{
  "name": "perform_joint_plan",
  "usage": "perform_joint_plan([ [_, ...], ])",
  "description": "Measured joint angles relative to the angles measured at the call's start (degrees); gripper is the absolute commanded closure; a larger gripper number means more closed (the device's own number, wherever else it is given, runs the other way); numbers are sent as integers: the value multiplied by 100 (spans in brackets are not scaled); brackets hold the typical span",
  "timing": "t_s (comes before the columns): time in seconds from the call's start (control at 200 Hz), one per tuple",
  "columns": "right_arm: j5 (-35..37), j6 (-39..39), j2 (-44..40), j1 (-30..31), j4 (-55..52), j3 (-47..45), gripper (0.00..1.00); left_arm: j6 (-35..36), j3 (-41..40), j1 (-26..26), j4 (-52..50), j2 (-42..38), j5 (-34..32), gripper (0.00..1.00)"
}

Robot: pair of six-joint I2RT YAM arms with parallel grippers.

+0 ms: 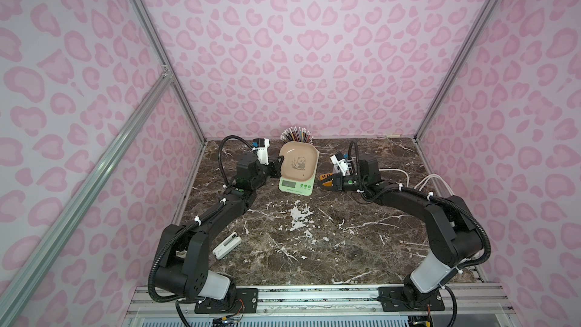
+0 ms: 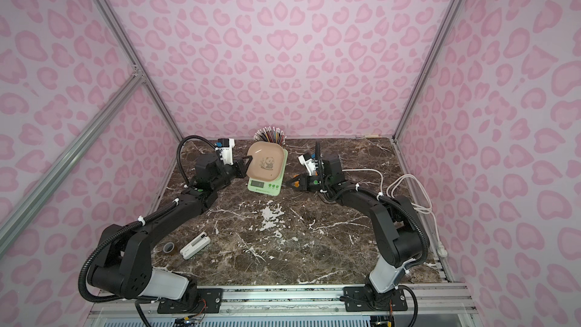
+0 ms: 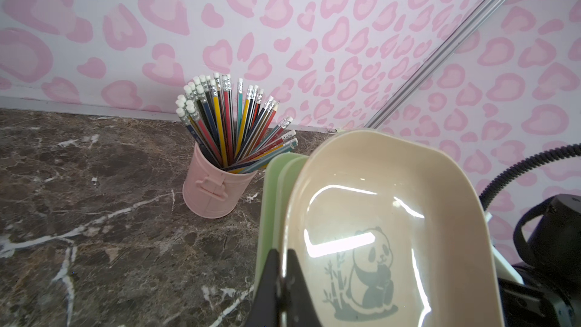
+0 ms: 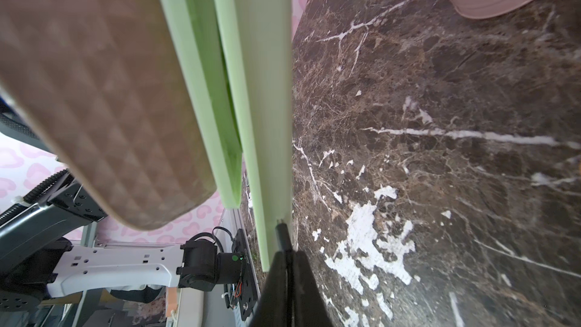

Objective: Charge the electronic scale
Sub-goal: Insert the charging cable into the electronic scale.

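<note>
The electronic scale [image 1: 295,185] is held up over the back middle of the marble table in both top views, a pale green base with a grey display. Its beige panda tray [image 1: 298,162] sits on top and looks tilted. My left gripper [image 1: 279,161] is shut on the tray's left rim; the left wrist view shows the black fingers [image 3: 270,278] pinching that rim [image 3: 284,224]. My right gripper [image 1: 320,181] is at the scale's right side. It is shut on a thin black plug [image 4: 282,235], whose tip touches the green side wall [image 4: 267,121].
A pink cup of pencils [image 1: 297,135] stands just behind the scale against the back wall. White cables [image 1: 434,180] loop along the right edge. A small white charger block [image 1: 227,246] and a tape roll [image 2: 168,247] lie front left.
</note>
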Motion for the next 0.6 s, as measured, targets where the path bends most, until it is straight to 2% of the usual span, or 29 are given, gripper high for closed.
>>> perform_joint_plan([
  [0.6,0,402,-101,-74,214,-122,100,-28,-33,2,122,0,50,96],
])
